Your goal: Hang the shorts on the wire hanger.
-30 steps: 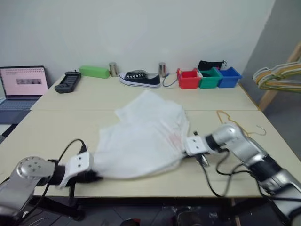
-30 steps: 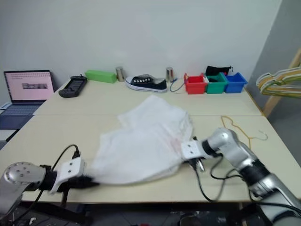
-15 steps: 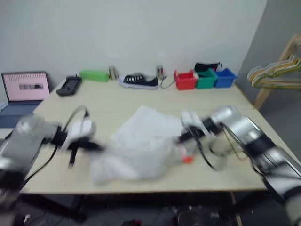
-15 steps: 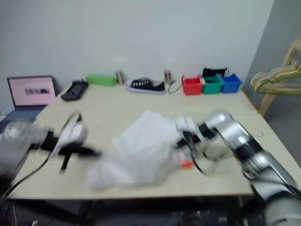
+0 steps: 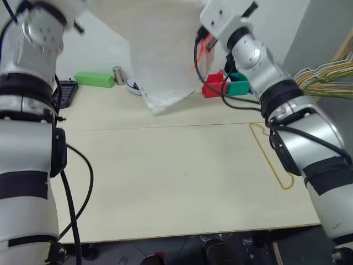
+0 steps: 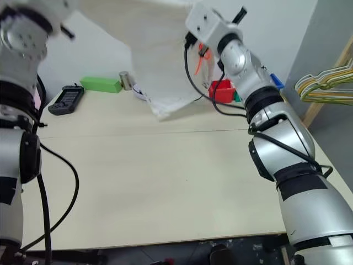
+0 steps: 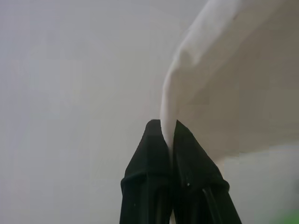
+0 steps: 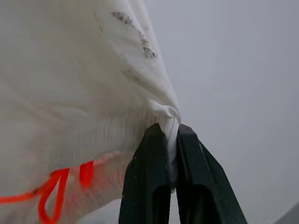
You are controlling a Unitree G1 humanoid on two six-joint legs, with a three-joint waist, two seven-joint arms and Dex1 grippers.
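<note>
The white shorts (image 5: pixel 162 55) hang in the air above the far part of the table, stretched between my two raised arms, with the lower corner just above the tabletop. In the left wrist view my left gripper (image 7: pixel 168 127) is shut on one edge of the cloth. My right gripper (image 8: pixel 170 130) is shut on the gathered waistband, beside a red-orange cord (image 8: pixel 56 186). The yellow wire hanger (image 5: pixel 270 157) lies flat on the table to the right, apart from both arms.
A green box (image 5: pixel 95 80), a metal can (image 5: pixel 117 75) and a black device (image 6: pixel 66 98) stand along the far edge at left. Red (image 5: pixel 212 88) and green (image 5: pixel 237 87) bins sit behind my right arm. A bunch of pale hangers (image 5: pixel 325 77) hangs at far right.
Both arms have lifted the shorts off the table and raised them high. The shorts now hang instead of lying flat. The camera has also turned.
</note>
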